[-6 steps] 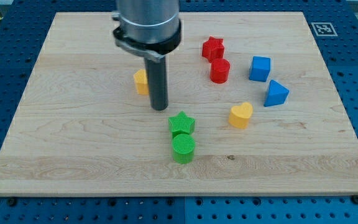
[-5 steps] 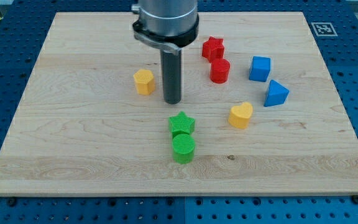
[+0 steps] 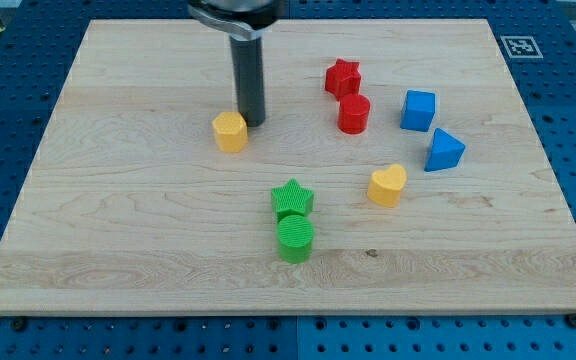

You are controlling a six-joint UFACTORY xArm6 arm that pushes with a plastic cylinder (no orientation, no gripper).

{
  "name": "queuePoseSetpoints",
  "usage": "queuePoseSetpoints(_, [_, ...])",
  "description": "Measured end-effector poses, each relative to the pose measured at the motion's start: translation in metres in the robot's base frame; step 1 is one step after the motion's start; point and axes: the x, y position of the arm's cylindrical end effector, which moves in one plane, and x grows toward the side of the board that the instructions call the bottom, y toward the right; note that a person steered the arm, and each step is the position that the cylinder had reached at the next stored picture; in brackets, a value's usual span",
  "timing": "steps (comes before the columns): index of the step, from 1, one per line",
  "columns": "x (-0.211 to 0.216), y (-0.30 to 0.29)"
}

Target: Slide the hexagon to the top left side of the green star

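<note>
The yellow hexagon lies on the wooden board, left of centre. The green star lies lower and to the right of it, with a clear gap between them. My tip rests on the board just at the hexagon's upper right edge, touching or nearly touching it. The dark rod rises from there to the view's top.
A green cylinder sits right below the green star. A yellow heart lies to the star's right. A red star and red cylinder sit upper right, with a blue cube and blue triangle further right.
My tip swung from beside the hexagon's lower right out to the right, then up and back left to the hexagon's upper right edge. The hexagon has barely shifted.
</note>
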Motion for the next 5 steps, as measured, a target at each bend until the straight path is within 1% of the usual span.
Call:
queuePoseSetpoints(2, [0.0, -0.006])
queuePoseSetpoints(3, [0.001, -0.026])
queuePoseSetpoints(4, [0.015, -0.045])
queuePoseSetpoints(5, [0.034, -0.051])
